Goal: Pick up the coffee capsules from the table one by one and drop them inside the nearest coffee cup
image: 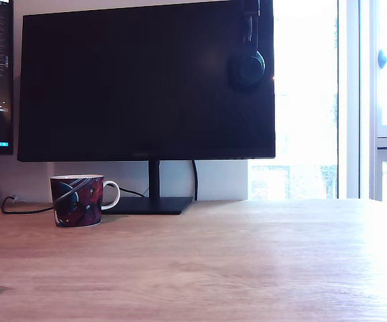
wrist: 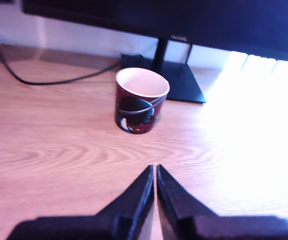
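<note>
A dark mug (image: 77, 200) swirled red and blue, white inside, stands on the desk (image: 233, 261) at the monitor's (image: 146, 80) seven o'clock. The claw (wrist: 155, 172) hangs closed and empty, mug at its twelve.

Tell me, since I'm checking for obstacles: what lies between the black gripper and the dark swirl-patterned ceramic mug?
Nothing: the wrist view shows only bare light-brown wooden table between the gripper and mug.

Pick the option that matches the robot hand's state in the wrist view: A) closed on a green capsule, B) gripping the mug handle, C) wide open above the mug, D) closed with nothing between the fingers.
D: the hand has its two dark fingers pressed together over bare table, short of the coffee cup, with no capsule in sight.
</note>
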Controlling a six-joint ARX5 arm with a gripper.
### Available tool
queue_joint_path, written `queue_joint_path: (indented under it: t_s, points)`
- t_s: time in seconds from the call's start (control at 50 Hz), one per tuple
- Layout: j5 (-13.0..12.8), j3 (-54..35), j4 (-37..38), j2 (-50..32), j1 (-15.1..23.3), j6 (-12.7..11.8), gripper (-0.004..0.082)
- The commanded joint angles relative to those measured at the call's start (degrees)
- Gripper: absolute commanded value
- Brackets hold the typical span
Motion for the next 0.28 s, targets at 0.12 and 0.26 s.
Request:
queue_joint_path:
  t_s: [0.12, 0.26]
  points:
    - [-3.39, -1.05, -7.98, -10.80, 0.04, -0.37, -0.0011]
    - [-3.87, -1.05, -13.77, -19.10, 0.04, -0.94, -0.0011]
